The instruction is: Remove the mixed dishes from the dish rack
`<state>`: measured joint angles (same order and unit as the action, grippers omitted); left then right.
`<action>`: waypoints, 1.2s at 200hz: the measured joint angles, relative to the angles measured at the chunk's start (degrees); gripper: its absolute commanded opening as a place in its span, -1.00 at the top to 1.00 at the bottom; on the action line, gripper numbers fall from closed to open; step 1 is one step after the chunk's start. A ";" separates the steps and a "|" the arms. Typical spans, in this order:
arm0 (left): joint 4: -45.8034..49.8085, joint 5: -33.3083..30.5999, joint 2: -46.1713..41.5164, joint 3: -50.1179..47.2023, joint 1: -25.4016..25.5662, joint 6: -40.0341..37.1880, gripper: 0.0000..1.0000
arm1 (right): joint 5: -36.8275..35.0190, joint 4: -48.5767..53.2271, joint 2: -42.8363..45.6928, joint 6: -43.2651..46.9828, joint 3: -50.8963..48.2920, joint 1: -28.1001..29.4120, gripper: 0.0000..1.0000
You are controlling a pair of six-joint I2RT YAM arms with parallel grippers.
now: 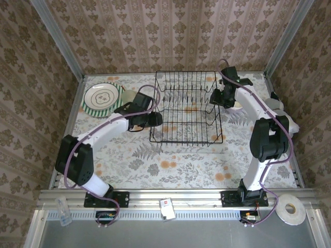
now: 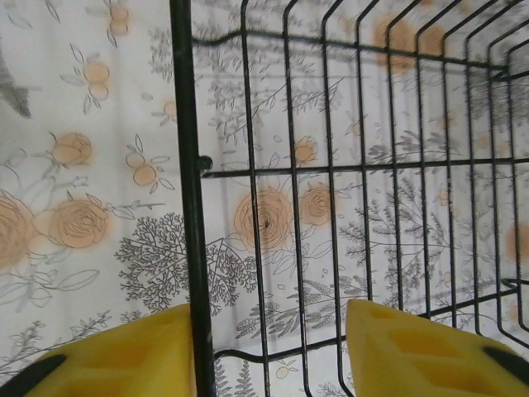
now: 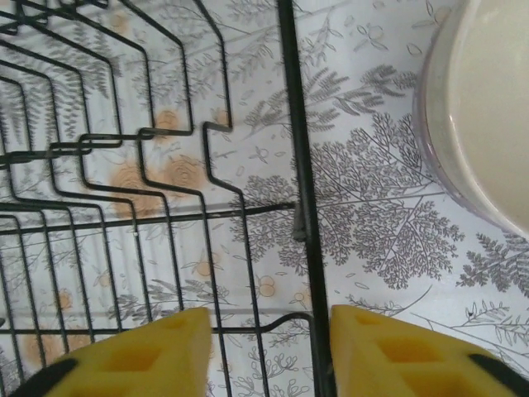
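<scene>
Beside the dish rack [image 1: 186,106], where the striped plate [image 1: 102,96] and bowl [image 3: 488,107] are set, left jaws and right jaws are spread astride its side wires, pinching nothing. They are best raised straight, so no wire is snagged.

— What do you have around you?
— Walls [image 1: 170,31] papered in brown-and-beige damask stripes box you in on three sides, with aluminium posts [image 1: 56,36] at the corners.
— And underneath?
— Your surface [image 1: 170,168] wears a white cloth printed with orange roses and grey ferns. A metal rail [image 1: 176,195] runs along its near edge. The light is even.
</scene>
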<state>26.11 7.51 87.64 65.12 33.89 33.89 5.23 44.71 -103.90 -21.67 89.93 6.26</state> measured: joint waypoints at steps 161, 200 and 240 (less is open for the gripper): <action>3.50 -19.54 -55.45 -16.57 -12.24 -14.27 -1.00 | -7.93 -9.79 49.57 -1.20 -26.95 -0.28 -1.00; 2.49 -31.89 -60.13 -29.27 -12.59 -14.47 -0.99 | -15.85 -10.32 52.22 -1.38 -35.89 -0.44 -1.00; -9.62 -40.26 -56.96 -42.16 -13.94 -16.76 -1.00 | -16.15 -18.05 53.55 -0.09 -45.40 -0.55 -1.00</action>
<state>16.49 -32.75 30.68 22.96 19.94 17.12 -10.92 26.65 -50.35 -21.76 44.53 5.72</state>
